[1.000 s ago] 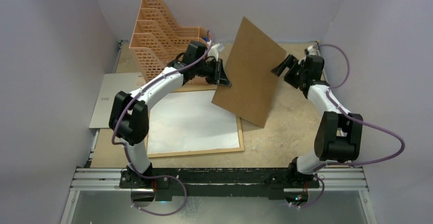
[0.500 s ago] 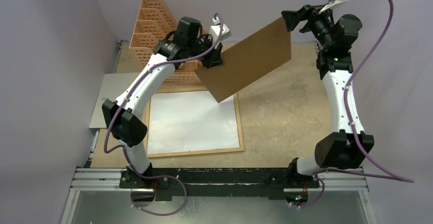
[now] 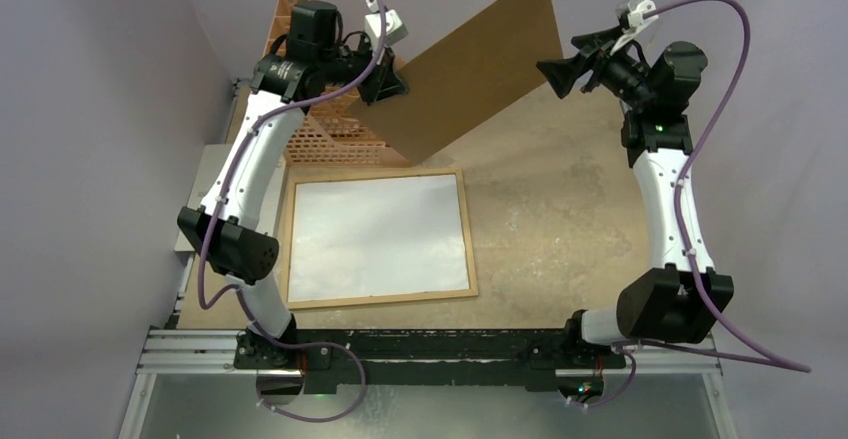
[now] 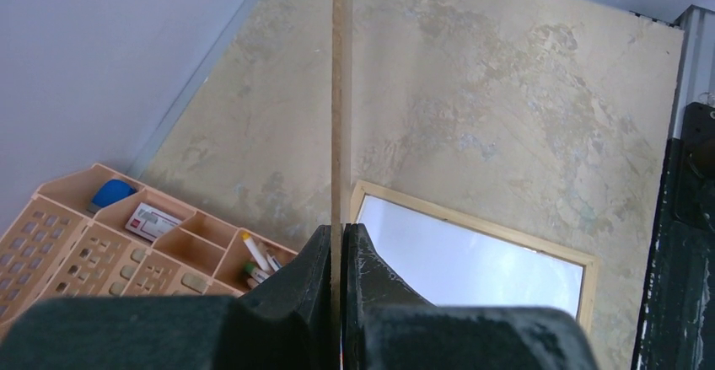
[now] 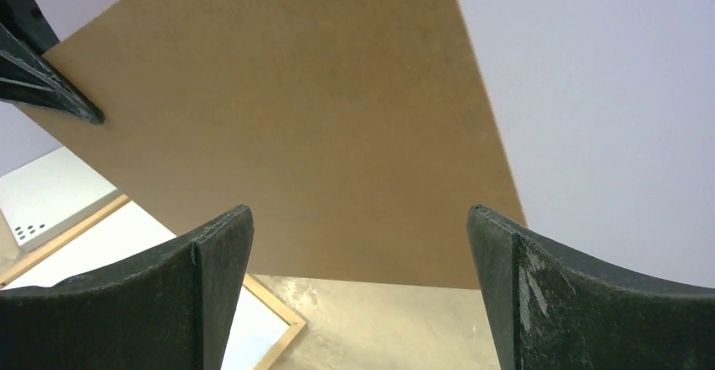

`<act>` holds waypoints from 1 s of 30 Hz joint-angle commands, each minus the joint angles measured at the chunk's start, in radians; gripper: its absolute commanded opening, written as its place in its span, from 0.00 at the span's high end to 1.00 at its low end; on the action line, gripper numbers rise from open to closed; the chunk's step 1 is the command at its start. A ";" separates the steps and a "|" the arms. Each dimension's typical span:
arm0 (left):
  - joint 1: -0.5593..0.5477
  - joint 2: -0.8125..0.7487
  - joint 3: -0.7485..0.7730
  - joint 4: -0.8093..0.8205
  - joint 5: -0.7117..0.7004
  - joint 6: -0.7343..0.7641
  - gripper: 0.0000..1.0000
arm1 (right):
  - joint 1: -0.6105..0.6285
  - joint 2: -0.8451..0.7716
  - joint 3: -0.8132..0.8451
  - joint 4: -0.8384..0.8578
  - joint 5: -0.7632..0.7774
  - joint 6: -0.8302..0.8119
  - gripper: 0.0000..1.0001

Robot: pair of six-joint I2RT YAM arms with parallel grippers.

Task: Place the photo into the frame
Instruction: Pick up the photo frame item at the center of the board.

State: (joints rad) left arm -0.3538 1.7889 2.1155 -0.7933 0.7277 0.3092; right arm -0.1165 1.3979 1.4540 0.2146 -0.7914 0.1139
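The frame (image 3: 470, 239) lies flat on the table, a thin light-wood rectangle. Inside it lies the photo (image 3: 375, 234), showing only a plain white face. My left gripper (image 3: 392, 81) is shut on the lower left edge of a brown backing board (image 3: 470, 64), which it holds tilted high above the table's far side. The left wrist view shows that board (image 4: 341, 92) edge-on, pinched between the left gripper (image 4: 339, 231) fingers, with the frame (image 4: 472, 222) below. My right gripper (image 3: 560, 69) hangs open just right of the board, holding nothing. Its view shows the board (image 5: 287, 117) beyond the right gripper (image 5: 358, 214).
An orange lattice organizer (image 3: 320, 129) with pens and small items (image 4: 126, 243) stands at the far left, behind the frame. A grey perforated sheet (image 3: 200, 194) lies at the left table edge. Walls close in on three sides.
The left arm has lifted the backing board up and back, uncovering the frame's far right corner. The right arm rose as well and its jaws widened, clear of the board's right edge.
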 commanded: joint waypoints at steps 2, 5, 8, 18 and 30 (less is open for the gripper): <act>0.035 -0.058 0.047 0.045 0.159 0.054 1.00 | -0.053 0.008 0.019 0.023 -0.141 -0.008 0.01; 0.044 -0.075 0.053 0.031 0.196 0.077 1.00 | -0.053 0.051 0.056 0.008 -0.201 -0.027 0.01; 0.048 -0.089 0.055 0.008 0.229 0.099 1.00 | -0.054 0.089 0.106 -0.015 -0.224 -0.042 0.02; 0.052 -0.152 0.045 -0.123 0.266 0.228 1.00 | -0.054 0.115 0.240 -0.128 -0.268 -0.110 0.03; 0.052 -0.137 0.054 -0.071 0.277 0.188 1.00 | -0.052 0.104 0.219 -0.167 -0.621 -0.096 0.36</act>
State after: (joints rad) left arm -0.3080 1.6722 2.1185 -0.9668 0.9245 0.4931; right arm -0.1703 1.5490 1.6928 0.0269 -1.2816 -0.0010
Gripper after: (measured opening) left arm 0.043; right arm 0.682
